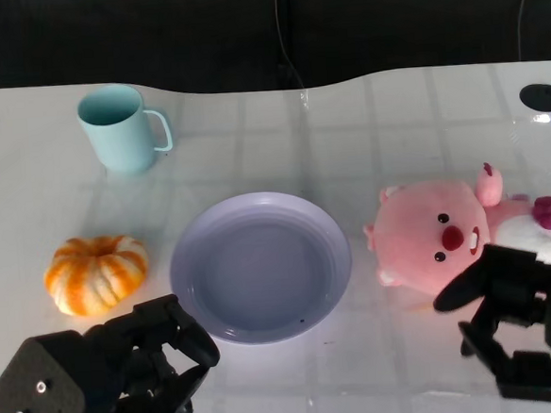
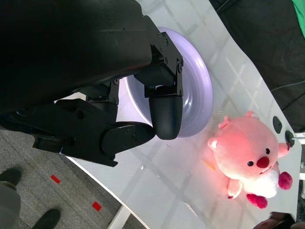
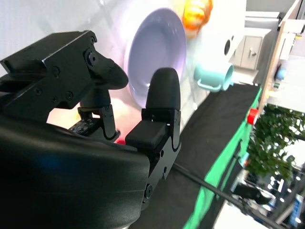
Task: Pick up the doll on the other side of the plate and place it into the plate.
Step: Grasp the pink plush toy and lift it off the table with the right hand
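Note:
The pink plush doll (image 1: 443, 237) lies on its back on the white table, to the right of the lavender plate (image 1: 190, 269), with nothing in the plate. My right hand (image 1: 520, 317) hovers at the doll's near side, fingers spread, one fingertip (image 1: 455, 295) over the doll's lower edge; it holds nothing. My left hand (image 1: 144, 357) stays at the plate's near-left rim, holding nothing. The left wrist view shows the doll (image 2: 250, 162) beyond the plate (image 2: 198, 95). In the right wrist view the fingers (image 3: 162, 90) hide most of the doll.
An orange pumpkin toy (image 1: 96, 273) sits left of the plate, close to my left hand. A light-blue mug (image 1: 119, 128) stands at the back left. The table's far edge meets a dark backdrop, with round cable holes (image 1: 541, 97) at the corners.

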`<state>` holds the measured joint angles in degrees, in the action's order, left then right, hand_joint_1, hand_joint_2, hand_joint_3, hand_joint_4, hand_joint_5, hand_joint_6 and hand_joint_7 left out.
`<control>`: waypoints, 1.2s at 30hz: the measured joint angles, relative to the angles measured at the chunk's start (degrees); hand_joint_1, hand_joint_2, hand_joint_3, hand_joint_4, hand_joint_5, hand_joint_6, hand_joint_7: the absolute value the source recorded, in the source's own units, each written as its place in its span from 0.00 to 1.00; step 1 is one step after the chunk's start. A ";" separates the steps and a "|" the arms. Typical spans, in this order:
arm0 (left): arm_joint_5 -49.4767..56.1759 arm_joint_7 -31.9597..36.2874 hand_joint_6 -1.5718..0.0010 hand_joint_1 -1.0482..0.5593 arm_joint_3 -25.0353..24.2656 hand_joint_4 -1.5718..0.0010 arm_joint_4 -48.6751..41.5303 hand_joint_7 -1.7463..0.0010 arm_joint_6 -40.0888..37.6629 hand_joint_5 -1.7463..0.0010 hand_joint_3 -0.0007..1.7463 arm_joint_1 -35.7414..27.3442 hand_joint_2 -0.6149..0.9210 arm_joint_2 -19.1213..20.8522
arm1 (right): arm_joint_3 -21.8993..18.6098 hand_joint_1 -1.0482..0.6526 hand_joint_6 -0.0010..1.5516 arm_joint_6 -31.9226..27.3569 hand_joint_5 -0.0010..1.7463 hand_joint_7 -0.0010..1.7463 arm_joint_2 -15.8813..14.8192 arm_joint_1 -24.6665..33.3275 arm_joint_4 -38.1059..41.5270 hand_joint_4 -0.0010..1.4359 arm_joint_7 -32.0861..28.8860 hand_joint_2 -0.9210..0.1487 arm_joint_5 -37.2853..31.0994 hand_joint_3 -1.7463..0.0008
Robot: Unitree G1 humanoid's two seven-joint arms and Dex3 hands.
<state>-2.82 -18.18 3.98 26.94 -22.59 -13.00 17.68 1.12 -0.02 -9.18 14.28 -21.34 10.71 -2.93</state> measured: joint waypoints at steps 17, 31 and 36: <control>0.78 0.03 0.66 0.53 0.68 0.65 0.06 0.16 0.43 0.02 0.31 -0.08 1.00 -0.01 | -3.41 0.32 0.12 -1.35 0.32 0.07 -9.97 -2.42 -2.04 0.00 -1.45 0.03 -18.97 0.99; 0.47 0.03 0.67 0.53 0.41 0.66 1.44 0.15 -0.53 0.01 0.31 -1.54 1.00 -0.15 | -0.61 0.28 0.11 -9.12 0.20 0.03 -17.71 -5.80 -6.50 0.00 6.99 0.06 -34.89 1.00; 0.69 0.14 0.66 0.53 0.39 0.65 3.06 0.16 -1.65 0.03 0.30 -1.55 1.00 -0.16 | 2.85 0.26 0.13 -10.01 0.22 0.03 -18.47 -11.15 -1.00 0.00 8.39 0.06 -38.26 1.00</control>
<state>-2.13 -18.04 4.37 30.00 -24.24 -14.56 17.52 3.97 -10.02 -27.65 3.14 -22.34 19.10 -41.20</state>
